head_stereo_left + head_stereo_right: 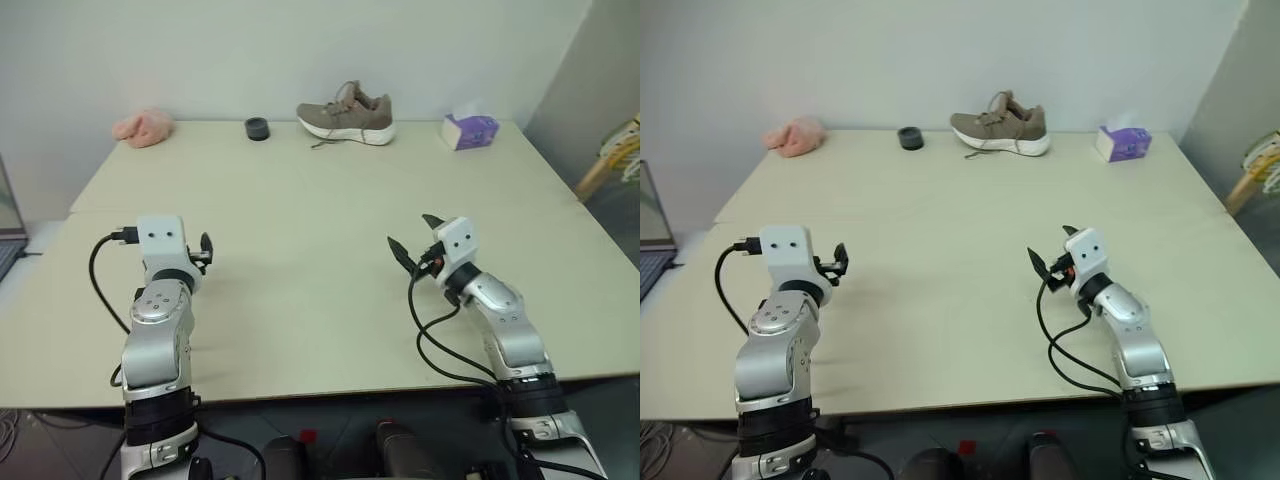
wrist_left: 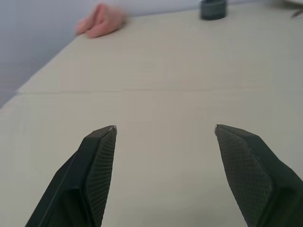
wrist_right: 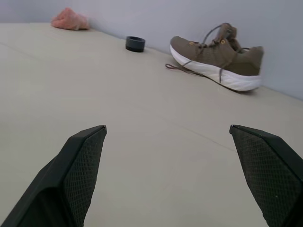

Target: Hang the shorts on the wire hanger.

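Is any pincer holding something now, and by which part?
Nothing is held. The left pincer and the right pincer are both open over the bare table.

My left gripper (image 1: 204,250) is mostly hidden behind its own white wrist block; I see one black finger tip there. At the right edge some pale and yellow hangers (image 1: 622,150) are cut off, count unclear. A laptop (image 1: 650,235) is clipped at the left edge. The pink thing (image 2: 102,20) is blurred; I cannot tell what it is.
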Motion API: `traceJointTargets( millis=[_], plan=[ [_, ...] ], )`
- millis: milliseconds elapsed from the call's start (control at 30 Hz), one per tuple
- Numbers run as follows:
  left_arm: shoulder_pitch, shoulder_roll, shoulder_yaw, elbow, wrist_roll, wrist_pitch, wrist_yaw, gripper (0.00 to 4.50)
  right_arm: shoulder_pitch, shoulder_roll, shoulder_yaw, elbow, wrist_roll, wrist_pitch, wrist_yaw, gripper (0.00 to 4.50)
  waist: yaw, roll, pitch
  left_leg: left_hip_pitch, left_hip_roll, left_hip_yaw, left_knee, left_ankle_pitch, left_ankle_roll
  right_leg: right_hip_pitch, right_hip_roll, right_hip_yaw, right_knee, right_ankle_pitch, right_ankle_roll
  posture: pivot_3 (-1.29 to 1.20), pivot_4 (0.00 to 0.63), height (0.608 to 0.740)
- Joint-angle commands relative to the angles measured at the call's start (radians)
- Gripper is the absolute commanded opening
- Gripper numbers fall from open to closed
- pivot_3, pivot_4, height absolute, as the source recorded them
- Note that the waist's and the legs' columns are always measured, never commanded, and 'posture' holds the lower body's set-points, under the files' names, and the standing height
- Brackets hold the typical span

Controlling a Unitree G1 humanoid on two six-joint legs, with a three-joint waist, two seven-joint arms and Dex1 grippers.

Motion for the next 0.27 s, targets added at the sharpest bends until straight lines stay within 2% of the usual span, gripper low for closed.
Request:
traceJointTargets(
  millis=[33,267],
  plan=[
    [0.01,0.014,-0.032,-0.035,0.019,-0.05,0.002,3.5,-0.028,0.008,-0.019,0.036,-0.016,-0.011,-0.04,4.45,0.015,-0.002,-0.002,0.0,0.0,0.0,0.0,0.001,0.001,0.0,0.0,0.0,-0.001,0.001,0.0,0.02,0.079,0.74],
    [0.025,0.009,-0.043,-0.011,-0.033,-0.112,-0.055,3.5,-0.033,-0.002,-0.015,0.051,-0.019,-0.013,-0.031,4.45,0.019,-0.003,-0.002,-0.001,0.001,0.0,0.0,0.001,0.002,0.0,0.001,0.0,-0.001,0.002,-0.001,0.02,0.102,0.74]
  ],
)
